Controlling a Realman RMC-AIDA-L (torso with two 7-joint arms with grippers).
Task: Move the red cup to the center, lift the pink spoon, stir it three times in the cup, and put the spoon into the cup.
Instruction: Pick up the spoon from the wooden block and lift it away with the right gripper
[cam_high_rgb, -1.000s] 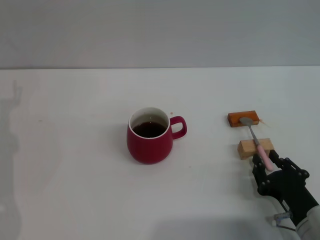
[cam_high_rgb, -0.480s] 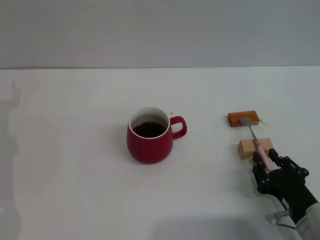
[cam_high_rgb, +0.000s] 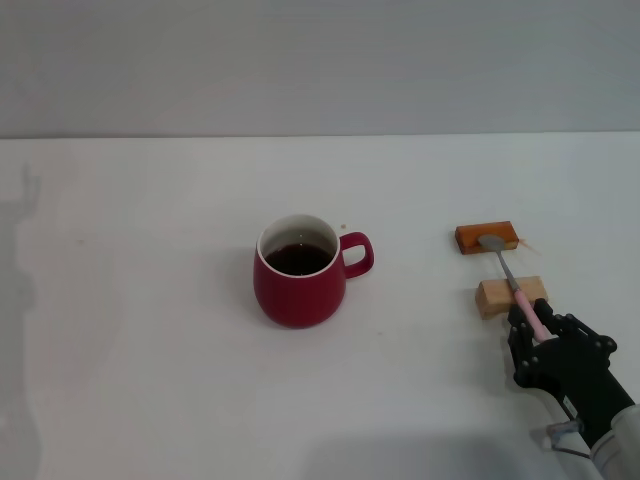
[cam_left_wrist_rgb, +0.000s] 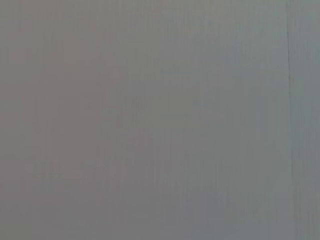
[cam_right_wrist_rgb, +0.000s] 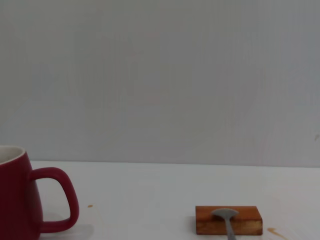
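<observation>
- Spoon (cam_high_rgb: 511, 279) lies at right of the head view, grey bowl resting on the orange block (cam_high_rgb: 487, 238), neck and start of the pink handle across the pale block (cam_high_rgb: 510, 297). Bridged between the two, clear of the table (cam_high_rgb: 150, 300).
- Handle end runs down toward lower right, into the right gripper (cam_high_rgb: 534, 325). Black fingers sit either side of the pink handle, close on it; whether they actually press on it or just bracket it, cannot tell.
- Right wrist view: only the spoon bowl on the orange block low right of centre, cup handle at lower left. Own fingers not shown.
- Cup (cam_high_rgb: 300, 271) stands upright at centre frame, handle pointing right, dark liquid inside. Well apart from spoon. Centring looks done; step in hand is likely the spoon pickup.
- To do it well: pinch the handle squarely across its width, behind the pale block, before any lift. Raise straight up so the bowl comes off the orange block without dragging either block.
- Slim handle may swivel in the pinch; keep the lift slow, bowl low.
- Carry left over the cup rim; enter from above, mind spilling.
- Left gripper not seen; its wrist view shows blank grey only.
</observation>
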